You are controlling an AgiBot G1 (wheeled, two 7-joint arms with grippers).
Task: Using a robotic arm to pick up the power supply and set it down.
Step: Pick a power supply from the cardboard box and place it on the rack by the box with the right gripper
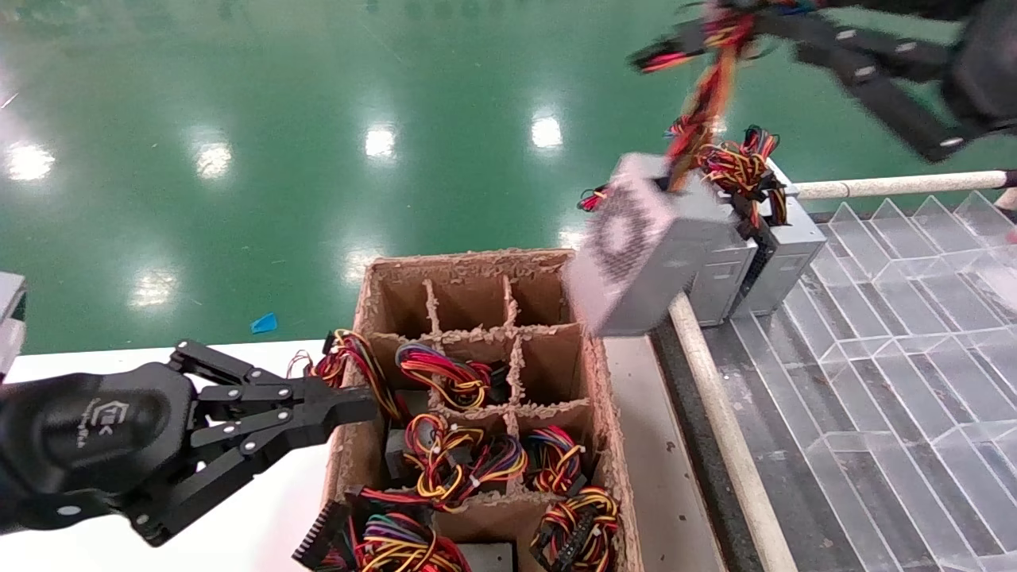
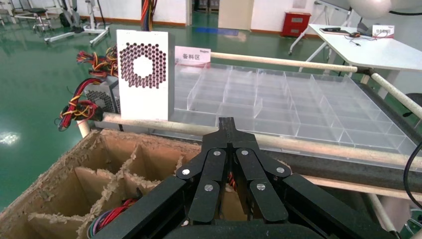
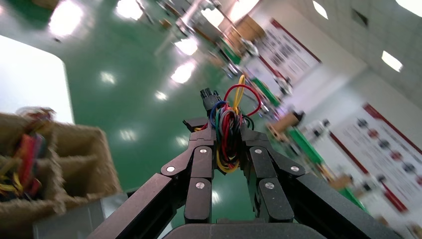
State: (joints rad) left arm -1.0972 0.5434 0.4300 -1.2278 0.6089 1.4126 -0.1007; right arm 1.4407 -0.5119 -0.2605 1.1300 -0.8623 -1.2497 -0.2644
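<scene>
The power supply (image 1: 651,246), a silver-grey box with a honeycomb face (image 2: 144,74), hangs tilted in the air over the far right corner of the cardboard box (image 1: 469,258). Its coloured wire bundle (image 1: 703,103) runs up to my right gripper (image 1: 739,28) at the top right. That gripper (image 3: 226,134) is shut on the wires (image 3: 228,117), which bulge out between its fingers. My left gripper (image 1: 361,401) is shut with nothing in it, beside the cardboard box's left wall; in the left wrist view its tips (image 2: 226,122) point over the box toward the rail.
The divided cardboard box (image 2: 59,164) holds several more wire bundles (image 1: 445,461). Two other grey units (image 1: 783,254) stand on the clear partitioned tray (image 1: 898,318) to the right, behind a pale rail (image 1: 715,413). A white table (image 1: 262,508) lies under my left arm.
</scene>
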